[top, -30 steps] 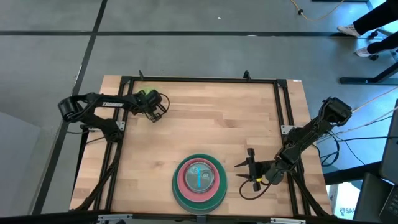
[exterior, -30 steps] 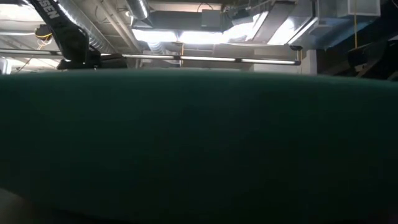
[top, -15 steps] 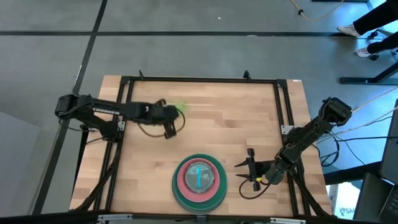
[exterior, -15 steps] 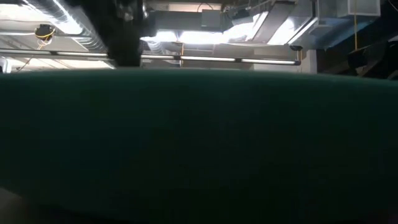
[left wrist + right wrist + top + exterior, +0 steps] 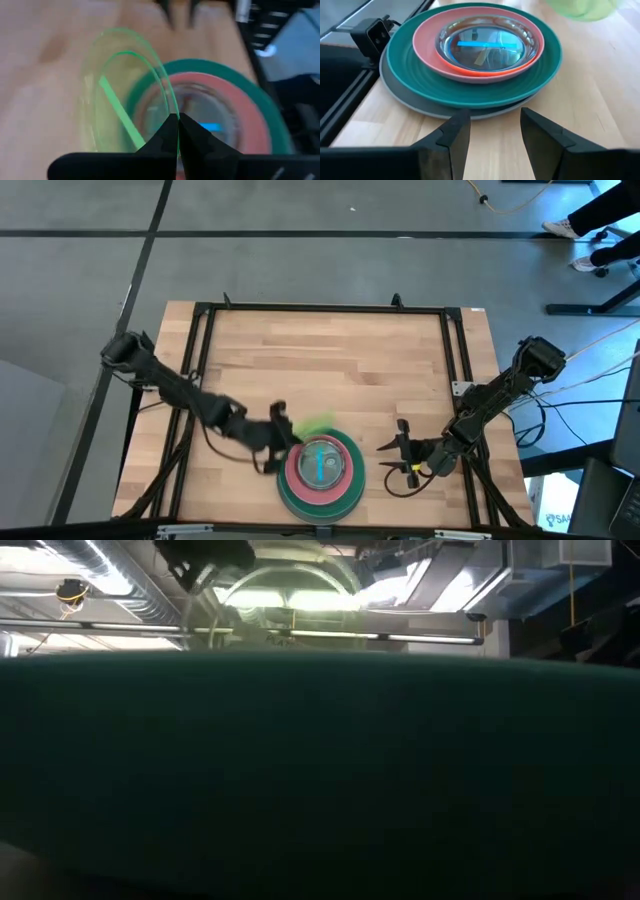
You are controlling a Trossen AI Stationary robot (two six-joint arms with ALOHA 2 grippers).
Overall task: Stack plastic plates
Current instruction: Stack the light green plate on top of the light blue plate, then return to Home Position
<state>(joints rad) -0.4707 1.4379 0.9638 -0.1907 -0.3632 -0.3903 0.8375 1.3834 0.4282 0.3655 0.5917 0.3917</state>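
Item: one small round translucent lime-green plastic plate (image 5: 316,425), thin-walled, with a brighter green streak across it in my left wrist view (image 5: 120,100). My left gripper (image 5: 278,442) pinches its rim with fingers (image 5: 172,137) closed tight; the plate is held off the wood, just beside and partly over the far-left edge of the stack.

Item: stack of round plastic plates (image 5: 320,472) at the near middle of the wooden table (image 5: 340,360). From the bottom: a large opaque grey plate (image 5: 410,102) showing only as a rim, a large opaque dark green plate (image 5: 420,75), a large opaque pink plate (image 5: 427,45), then small translucent plates nested in the centre (image 5: 487,47), an orange rim showing and a blue bar visible through the clear bottom.

Item: my right gripper (image 5: 402,452), held above the table just to the right of the stack, fingers (image 5: 455,135) spread apart and holding nothing, pointing at the stack's rim.

Edges and room: the stack sits close to the table's near edge; a black frame (image 5: 320,308) runs round the tabletop. The far half of the wood lies bare. The low view is almost filled by the dark green rim (image 5: 320,770).

Writing: none that I can read.
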